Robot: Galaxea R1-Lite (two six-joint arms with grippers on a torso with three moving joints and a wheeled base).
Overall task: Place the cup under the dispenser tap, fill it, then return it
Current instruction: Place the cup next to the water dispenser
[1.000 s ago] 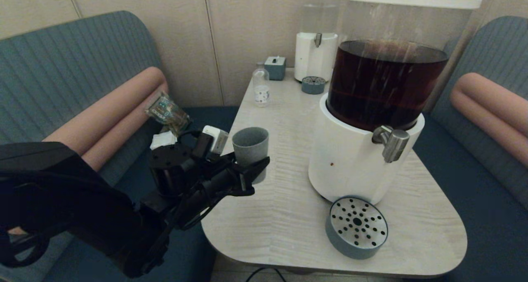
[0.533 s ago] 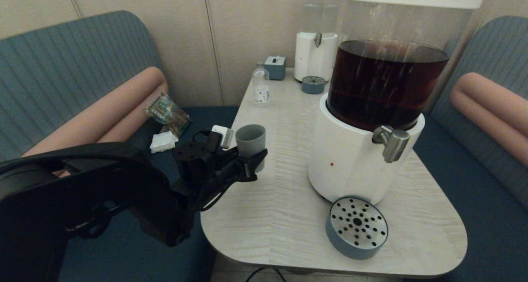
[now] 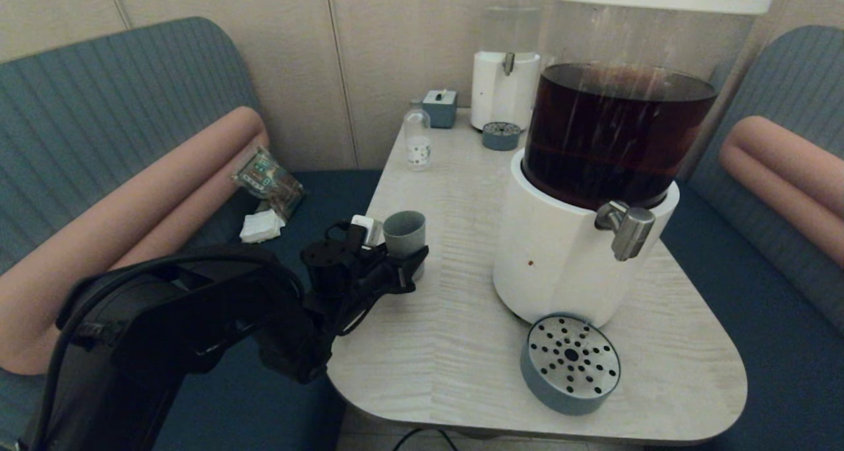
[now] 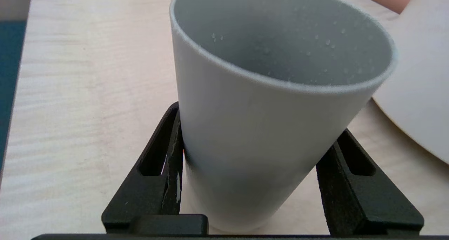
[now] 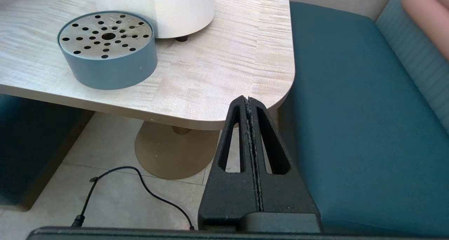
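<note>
The grey-blue cup (image 3: 404, 232) stands upright near the table's left edge, well left of the dispenser's white base (image 3: 560, 266). My left gripper (image 3: 410, 261) reaches in from the left and is shut on the cup's lower body. In the left wrist view both black fingers (image 4: 173, 134) press the cup (image 4: 259, 92); its inside shows only small droplets. The brushed-metal tap (image 3: 628, 230) sticks out of the base above the drip tray (image 3: 570, 362). My right gripper (image 5: 248, 100) is shut and empty, parked low beside the table's near right corner.
A small clear bottle (image 3: 417, 138), a small grey box (image 3: 440, 108), a second white dispenser (image 3: 504, 75) and its small tray (image 3: 500, 136) stand at the table's (image 3: 461, 319) far end. Blue benches flank the table. A cable (image 5: 115, 184) lies on the floor.
My left arm has carried the cup down and a little farther over the table, from above the left edge to table level. The right arm has not moved.
</note>
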